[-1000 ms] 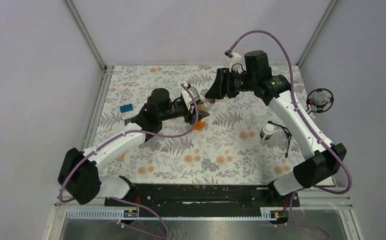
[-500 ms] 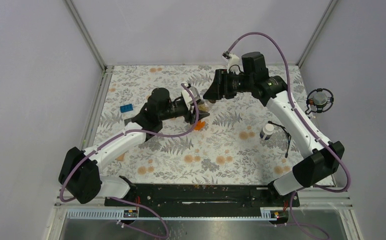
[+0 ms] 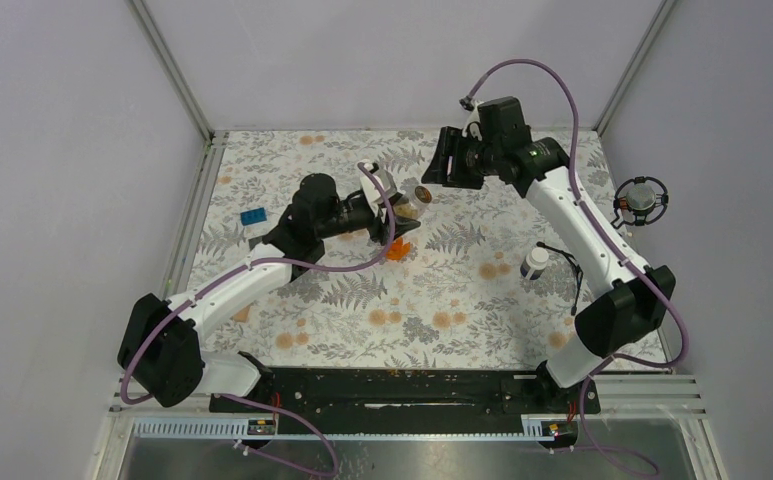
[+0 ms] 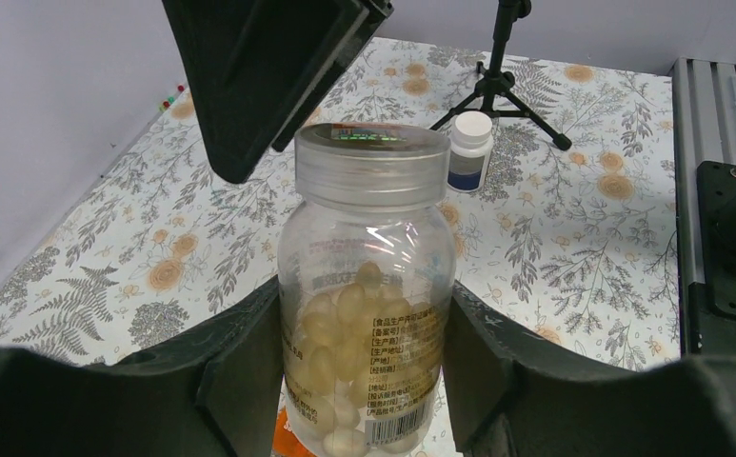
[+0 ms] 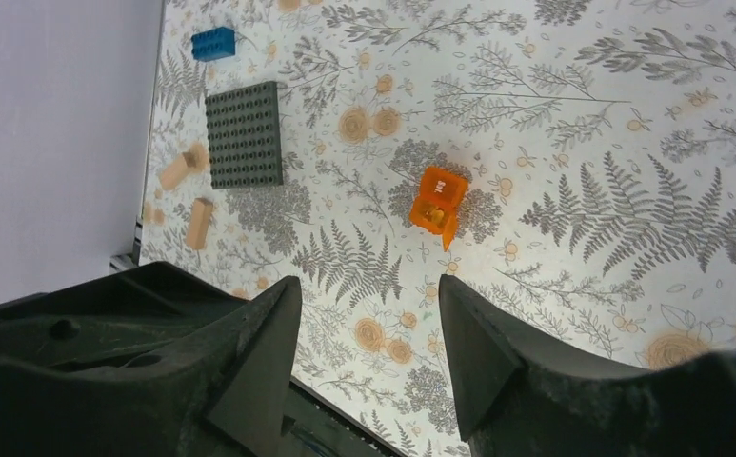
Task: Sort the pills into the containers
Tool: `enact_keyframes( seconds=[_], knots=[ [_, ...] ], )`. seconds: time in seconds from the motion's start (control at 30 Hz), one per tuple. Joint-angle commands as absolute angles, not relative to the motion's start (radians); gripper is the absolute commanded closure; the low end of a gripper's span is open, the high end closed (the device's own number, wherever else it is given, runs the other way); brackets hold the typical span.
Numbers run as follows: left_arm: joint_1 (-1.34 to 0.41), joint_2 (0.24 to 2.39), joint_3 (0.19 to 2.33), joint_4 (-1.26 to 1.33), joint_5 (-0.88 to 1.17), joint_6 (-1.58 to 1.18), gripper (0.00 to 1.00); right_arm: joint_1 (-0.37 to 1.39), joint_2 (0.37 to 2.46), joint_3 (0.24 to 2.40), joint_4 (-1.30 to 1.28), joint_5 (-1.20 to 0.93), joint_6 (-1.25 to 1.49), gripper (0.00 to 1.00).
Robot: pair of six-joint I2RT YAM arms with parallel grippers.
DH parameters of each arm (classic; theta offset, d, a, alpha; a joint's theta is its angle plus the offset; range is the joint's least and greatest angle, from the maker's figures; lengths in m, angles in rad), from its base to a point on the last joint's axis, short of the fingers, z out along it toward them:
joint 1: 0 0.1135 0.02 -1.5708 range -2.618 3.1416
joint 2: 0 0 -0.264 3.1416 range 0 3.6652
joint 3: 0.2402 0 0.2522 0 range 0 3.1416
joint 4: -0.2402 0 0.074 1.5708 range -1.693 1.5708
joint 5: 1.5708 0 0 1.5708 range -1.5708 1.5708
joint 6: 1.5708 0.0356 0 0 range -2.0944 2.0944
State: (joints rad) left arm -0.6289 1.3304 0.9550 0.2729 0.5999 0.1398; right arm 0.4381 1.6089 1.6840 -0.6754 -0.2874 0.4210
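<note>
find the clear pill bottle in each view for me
Top external: clear pill bottle mid-table, held by the left gripper, up-right of the orange box.
Left wrist: dead centre, clamped from both sides.
Right wrist: not in it.
Shared landmark: the orange box, a sliver under the bottle in left wrist, near centre in right wrist.

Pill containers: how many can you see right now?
3. The clear bottle is held in the left gripper; the orange box lies on the mat beside it; the white bottle stands by the tripod. The arms may hide others.
</note>
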Motion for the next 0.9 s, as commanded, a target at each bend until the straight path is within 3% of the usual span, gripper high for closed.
enact_keyframes(
  seconds=[0.0, 0.13, 0.27, 0.4, 0.57, 0.73, 0.87],
  knots=[
    [-0.621, 1.299, 0.98, 0.36, 0.626, 0.135, 1.0, 0.387, 1.586, 1.731, -0.699, -0.301, 0.488, 0.33],
    [-0.618, 1.302, 0.982, 0.352, 0.63, 0.135, 1.0, 0.371, 1.512, 1.658, -0.57, -0.43, 0.468, 0.09],
    [-0.615, 1.305, 0.987, 0.349, 0.638, 0.135, 1.0, 0.372, 1.476, 1.6, -0.446, -0.62, 0.407, 0.01],
    [-0.614, 1.312, 0.998, 0.339, 0.644, 0.14, 1.0, 0.385, 1.465, 1.579, -0.411, -0.75, 0.346, 0.01],
    [-0.615, 1.314, 1.007, 0.335, 0.651, 0.147, 1.0, 0.425, 1.465, 1.577, -0.439, -0.728, 0.276, 0.03],
    [-0.614, 1.314, 1.012, 0.335, 0.656, 0.152, 1.0, 0.432, 1.502, 1.608, -0.509, -0.632, 0.243, 0.24],
    [-0.613, 1.31, 1.015, 0.338, 0.661, 0.152, 1.0, 0.433, 1.532, 1.629, -0.537, -0.57, 0.237, 0.32]
  ],
)
